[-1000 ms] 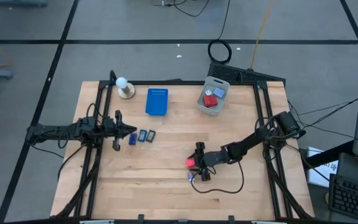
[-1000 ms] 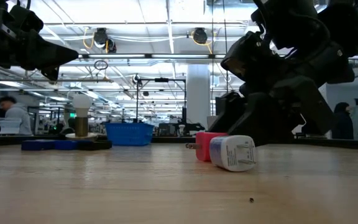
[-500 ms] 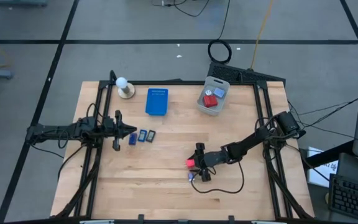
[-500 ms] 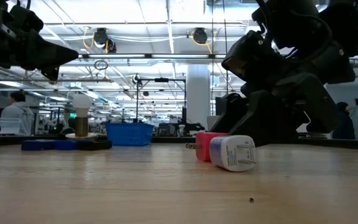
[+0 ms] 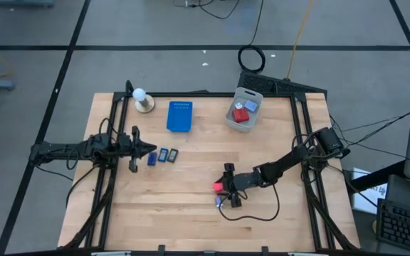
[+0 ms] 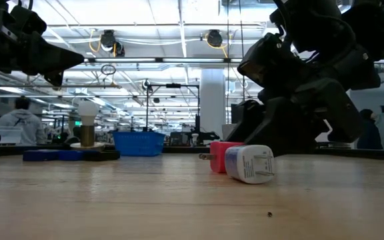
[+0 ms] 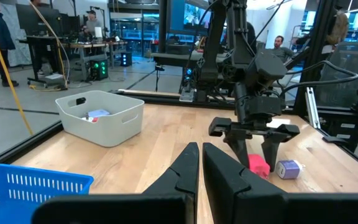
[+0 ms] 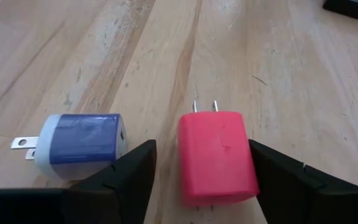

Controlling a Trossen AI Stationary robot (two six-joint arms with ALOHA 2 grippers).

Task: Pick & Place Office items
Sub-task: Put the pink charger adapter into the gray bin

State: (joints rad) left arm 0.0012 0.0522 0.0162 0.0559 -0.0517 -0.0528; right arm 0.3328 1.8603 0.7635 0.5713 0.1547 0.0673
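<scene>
I have the right gripper spread around the red charger at five o'clock on the worktop, not yet pinching, blue charger beside it; some items sit in the grey bin, left gripper pressed together at nine o'clock

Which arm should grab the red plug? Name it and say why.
Right. The right gripper is open with its fingers either side of the red plug. The left gripper is shut, far across the table.
</scene>
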